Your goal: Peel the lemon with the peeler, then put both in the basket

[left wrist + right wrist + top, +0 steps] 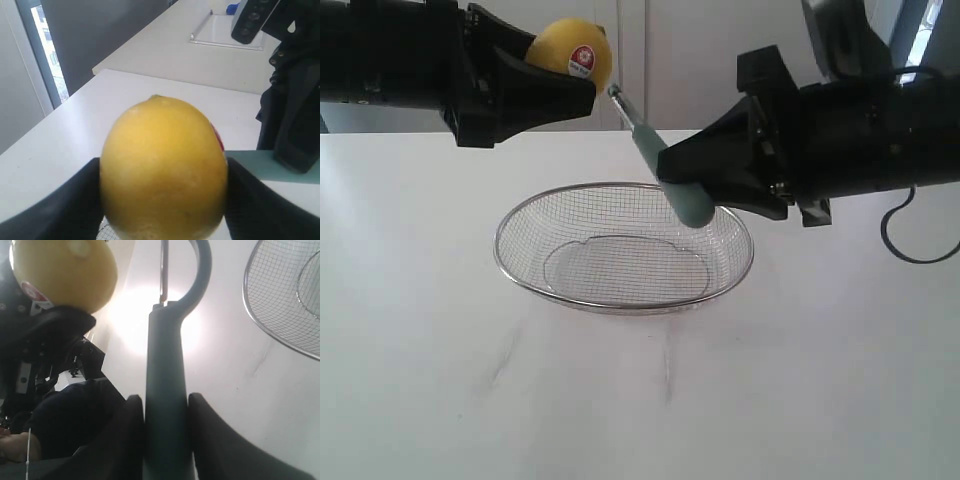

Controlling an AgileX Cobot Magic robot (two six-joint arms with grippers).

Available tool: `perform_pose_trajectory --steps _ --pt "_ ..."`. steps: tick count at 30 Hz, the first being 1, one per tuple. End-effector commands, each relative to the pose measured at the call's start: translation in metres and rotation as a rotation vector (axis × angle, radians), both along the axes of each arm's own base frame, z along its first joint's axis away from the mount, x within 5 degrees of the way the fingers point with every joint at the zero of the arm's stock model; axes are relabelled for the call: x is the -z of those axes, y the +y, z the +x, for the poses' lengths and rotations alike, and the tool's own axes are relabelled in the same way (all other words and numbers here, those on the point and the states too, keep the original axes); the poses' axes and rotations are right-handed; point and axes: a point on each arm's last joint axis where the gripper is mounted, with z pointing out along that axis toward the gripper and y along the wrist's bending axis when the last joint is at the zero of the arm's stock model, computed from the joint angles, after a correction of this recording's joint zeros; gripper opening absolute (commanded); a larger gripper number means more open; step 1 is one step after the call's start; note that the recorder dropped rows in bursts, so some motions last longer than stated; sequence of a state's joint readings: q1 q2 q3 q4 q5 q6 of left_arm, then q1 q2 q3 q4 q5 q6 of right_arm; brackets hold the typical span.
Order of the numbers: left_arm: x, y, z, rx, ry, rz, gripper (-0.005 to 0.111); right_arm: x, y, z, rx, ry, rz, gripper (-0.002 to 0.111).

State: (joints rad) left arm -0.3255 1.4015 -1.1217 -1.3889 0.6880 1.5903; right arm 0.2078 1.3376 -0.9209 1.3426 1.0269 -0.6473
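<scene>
Lemon (163,167) between jaws of left pincer (162,212)

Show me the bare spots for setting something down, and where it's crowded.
Free: the empty floor of the wide silver wire-mesh basket, and the white table in front of it and to both sides. Crowded: above the basket's far rim, where the held round yellow lemon and the teal-handled peeler sit close together.

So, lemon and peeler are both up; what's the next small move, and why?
Probably ease the blade of the peeler onto the lemon and begin a stroke. The left gripper holds the lemon aloft, skin seemingly unpeeled; the right gripper aims the blade right beside it.
</scene>
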Motion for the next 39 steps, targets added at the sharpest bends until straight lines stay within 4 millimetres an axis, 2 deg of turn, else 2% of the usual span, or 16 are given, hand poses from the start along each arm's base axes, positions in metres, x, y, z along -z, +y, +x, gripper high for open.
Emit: perform_pose_trajectory --steps 1,11,21,32,39 --pt "-0.006 0.0 -0.001 0.008 0.007 -0.043 0.0 -0.001 0.001 -0.005 -0.052 0.022 0.029 0.0" --pt "-0.006 0.0 -0.001 0.008 0.007 -0.043 0.0 -0.01 0.003 -0.005 -0.056 0.025 0.128 0.0" --pt "-0.007 0.0 -0.002 0.01 0.011 -0.045 0.0 -0.01 0.002 -0.001 -0.005 0.015 0.132 0.0" --pt "-0.007 0.0 -0.002 0.01 0.011 -0.045 0.0 -0.024 -0.001 -0.008 0.033 -0.046 0.145 0.0" --pt "-0.006 0.0 -0.001 0.007 0.011 -0.044 0.0 -0.024 -0.001 -0.009 0.024 -0.075 0.133 0.0"
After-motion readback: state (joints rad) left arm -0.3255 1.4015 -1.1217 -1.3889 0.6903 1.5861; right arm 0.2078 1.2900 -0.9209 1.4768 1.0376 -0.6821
